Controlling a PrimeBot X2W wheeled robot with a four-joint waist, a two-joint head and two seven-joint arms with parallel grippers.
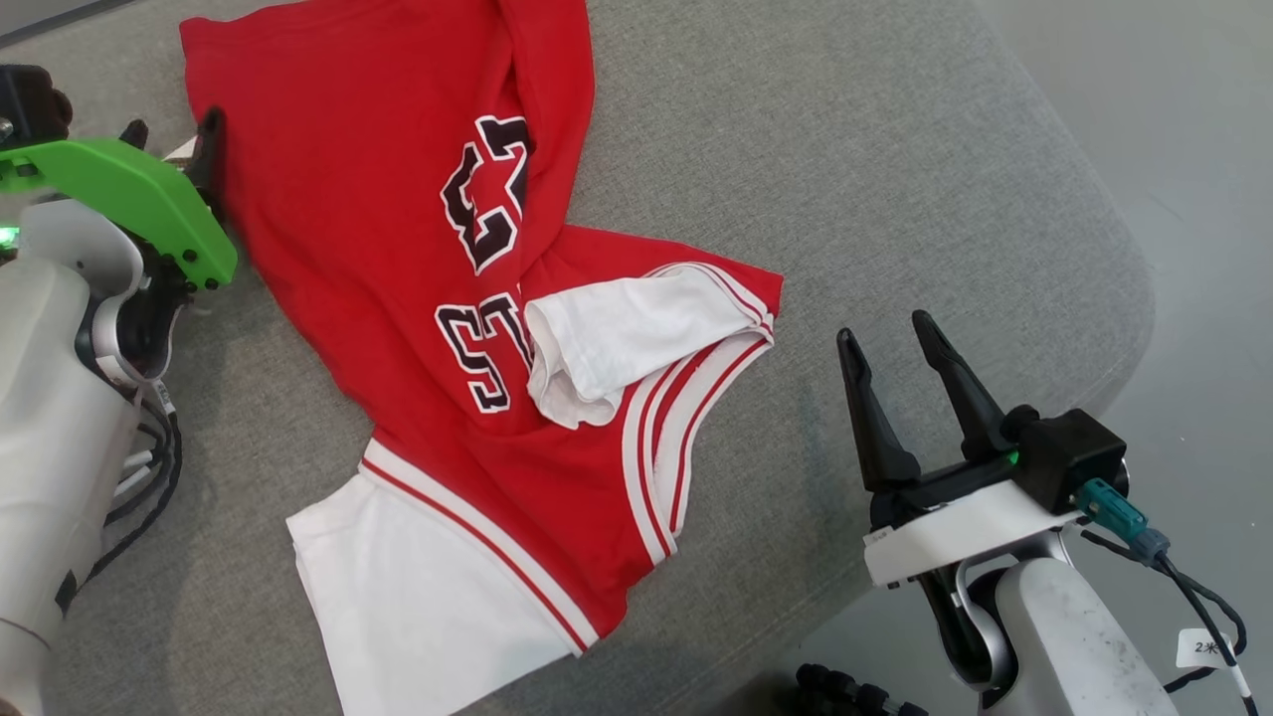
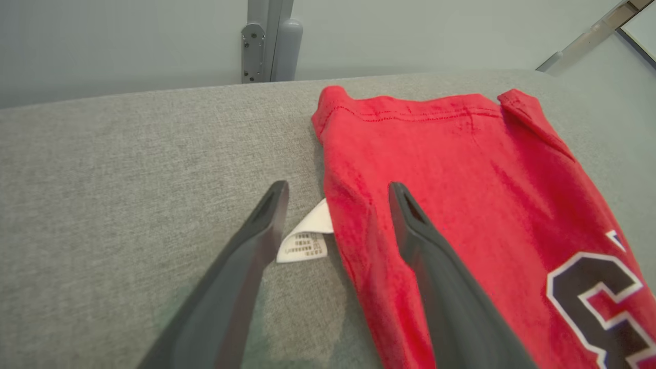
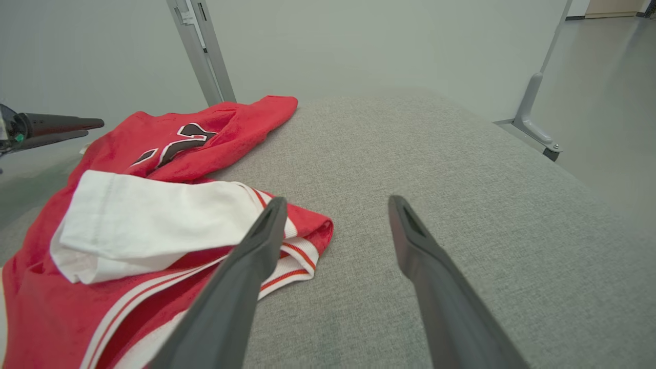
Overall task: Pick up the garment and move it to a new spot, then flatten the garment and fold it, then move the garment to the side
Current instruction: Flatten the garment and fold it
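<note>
A red jersey (image 1: 378,199) with white sleeves and dark numerals lies crumpled on the grey padded surface (image 1: 845,149). One white sleeve (image 1: 627,333) is folded over its middle, and another white part (image 1: 398,587) lies at the near edge. My left gripper (image 1: 171,134) is open at the jersey's left edge. In the left wrist view it (image 2: 338,189) straddles that red edge (image 2: 359,215), with a white label (image 2: 305,238) between the fingers. My right gripper (image 1: 883,330) is open and holds nothing, just right of the striped armhole corner (image 3: 307,236). The right wrist view has my right gripper (image 3: 336,202) over bare cloth surface.
The padded surface curves off at the right edge (image 1: 1124,249), with floor (image 1: 1193,119) beyond. Metal frame posts (image 3: 202,51) stand behind it, and another post foot (image 3: 535,123) is at the right. A dark object (image 1: 845,691) sits below the front edge.
</note>
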